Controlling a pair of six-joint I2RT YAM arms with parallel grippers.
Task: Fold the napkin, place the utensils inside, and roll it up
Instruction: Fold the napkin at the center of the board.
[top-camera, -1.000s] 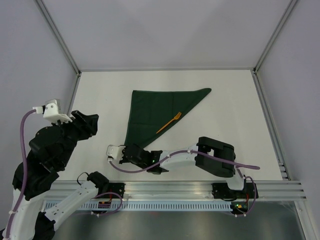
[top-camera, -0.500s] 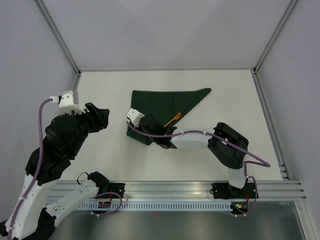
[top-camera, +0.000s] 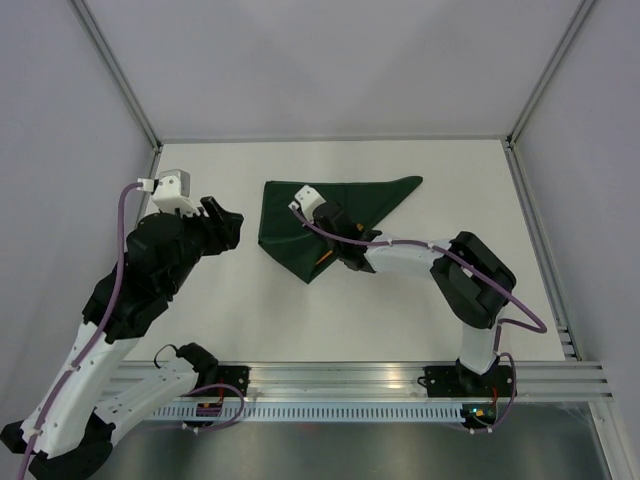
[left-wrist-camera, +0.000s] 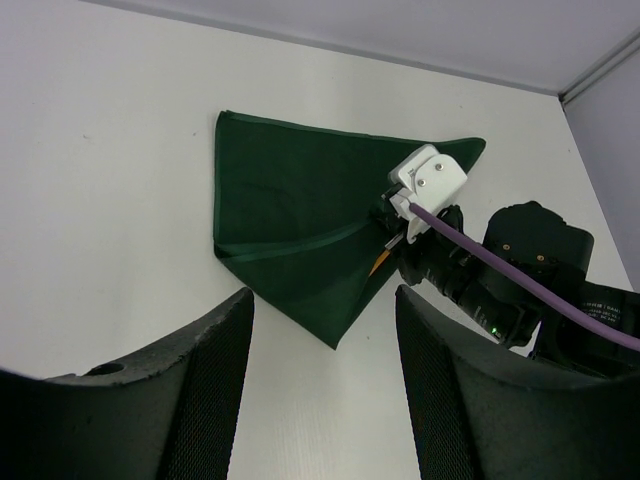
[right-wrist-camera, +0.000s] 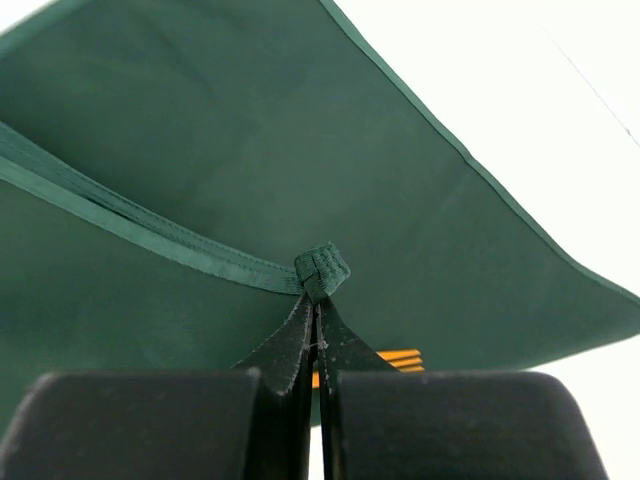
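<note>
I see the napkin (top-camera: 285, 225) lying on the white table (top-camera: 380, 325), toward the back and a little left of centre. It is a dark green triangle, with 1 long point reaching out to the back right. The right gripper (top-camera: 318, 222) is down over the cloth's middle, its arm stretching in from the right.

In the right wrist view the right gripper (right-wrist-camera: 318, 310) has its 2 fingers pressed together on a small bunched corner of the napkin (right-wrist-camera: 250, 130), and that corner is lifted clear of the layer below. A hemmed edge runs away from the pinch toward the left. Just beside the fingers, partly under the raised flap, I can make out the orange tines of 1 of the utensils (right-wrist-camera: 402, 357).

From the left wrist camera, the cloth (left-wrist-camera: 280, 190) shows a ridge rising up to the right gripper (left-wrist-camera: 392, 225). An orange sliver (left-wrist-camera: 379, 264) peeks out just below it, lying on the napkin.

The left gripper (top-camera: 225, 222) hangs above bare table to the left of the napkin, apart from it. Its 2 fingers (left-wrist-camera: 215, 390) are spread wide with nothing between them.
</note>
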